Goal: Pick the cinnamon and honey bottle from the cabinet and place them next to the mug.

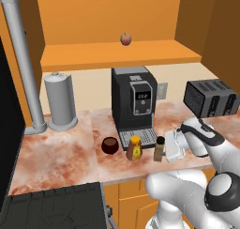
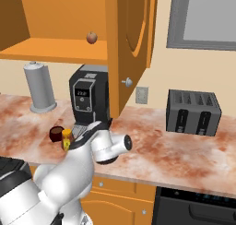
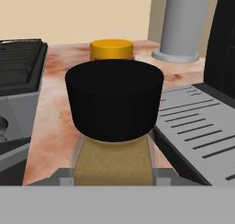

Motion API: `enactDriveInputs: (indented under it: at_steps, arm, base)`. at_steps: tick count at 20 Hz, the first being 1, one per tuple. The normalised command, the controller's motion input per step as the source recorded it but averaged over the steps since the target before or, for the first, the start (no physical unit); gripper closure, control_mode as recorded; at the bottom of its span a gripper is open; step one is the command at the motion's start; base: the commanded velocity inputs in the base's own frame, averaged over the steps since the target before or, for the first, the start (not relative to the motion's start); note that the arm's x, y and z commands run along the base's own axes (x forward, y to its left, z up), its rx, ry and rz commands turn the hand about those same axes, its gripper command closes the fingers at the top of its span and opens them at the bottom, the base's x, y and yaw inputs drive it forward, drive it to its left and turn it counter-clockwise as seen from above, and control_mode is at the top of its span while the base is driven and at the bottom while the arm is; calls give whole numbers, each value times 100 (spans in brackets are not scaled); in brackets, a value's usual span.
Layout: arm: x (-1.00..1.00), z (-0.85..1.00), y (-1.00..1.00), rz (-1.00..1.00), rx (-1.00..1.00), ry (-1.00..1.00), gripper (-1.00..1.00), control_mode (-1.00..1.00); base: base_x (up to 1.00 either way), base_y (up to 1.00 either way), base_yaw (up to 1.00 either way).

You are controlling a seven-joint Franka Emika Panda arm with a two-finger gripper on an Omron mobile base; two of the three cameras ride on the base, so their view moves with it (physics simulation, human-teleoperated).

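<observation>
The cinnamon (image 1: 160, 148) stands upright at lower centre of the left base frame on the counter (image 1: 56, 153), just right of the honey bottle (image 1: 134, 148), with the mug (image 1: 110, 145) left of that. The jaws (image 1: 167, 147) grip the cinnamon. An apple (image 1: 125, 39) sits in the cabinet (image 1: 117, 54) above.

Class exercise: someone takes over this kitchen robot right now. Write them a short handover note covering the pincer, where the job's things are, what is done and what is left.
Pincer: closed around the cinnamon, which stands upright on the counter.
Honey bottle: on the counter between the cinnamon and the mug, in front of the coffee machine.
Cabinet: shelf holds an apple.
Done: both items are out of the cabinet and beside the mug.
Left: open the pincer and back away without tipping the jar.
</observation>
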Motion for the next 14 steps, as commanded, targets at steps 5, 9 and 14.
enactDriveInputs:
  at_steps: [5, 9, 14]
  arm:
    - [19, -20, 0, 0, 0, 0, 100, -100]
    - [30, -2, 0, 0, 0, 0, 100, -100]
    - [28, 0, 0, 0, 0, 0, 100, -100]
  base:
    - [0, 0, 0]
    - [0, 0, 0]
    - [0, 0, 0]
